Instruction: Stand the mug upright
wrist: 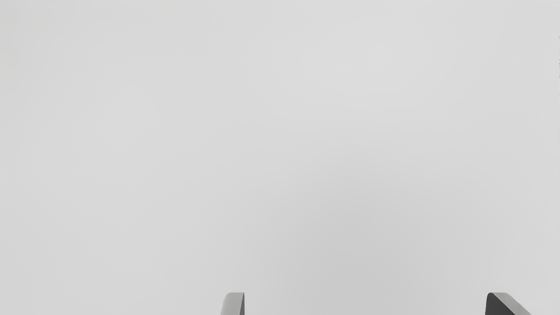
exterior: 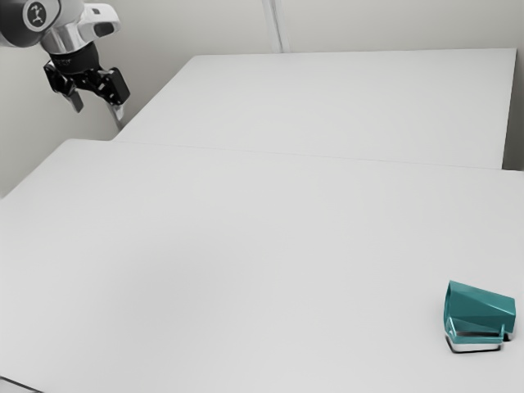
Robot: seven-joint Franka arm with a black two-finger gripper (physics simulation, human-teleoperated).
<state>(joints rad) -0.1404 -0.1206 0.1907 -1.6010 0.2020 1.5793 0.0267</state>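
A teal mug (exterior: 479,313) lies on its side on the white table, near the exterior view's lower right corner. Its wider end faces the exterior view's left, and its handle is on the side toward the camera. My gripper (exterior: 98,111) hangs high at the exterior view's upper left, far from the mug. In the wrist view the gripper (wrist: 365,302) is open, its two fingertips wide apart with only pale surface beyond them.
The white table (exterior: 229,246) stretches between the gripper and the mug. Behind it stands another white surface (exterior: 327,102), with a pale wall (exterior: 393,24) at the back. A dark line crosses the exterior view's lower left corner.
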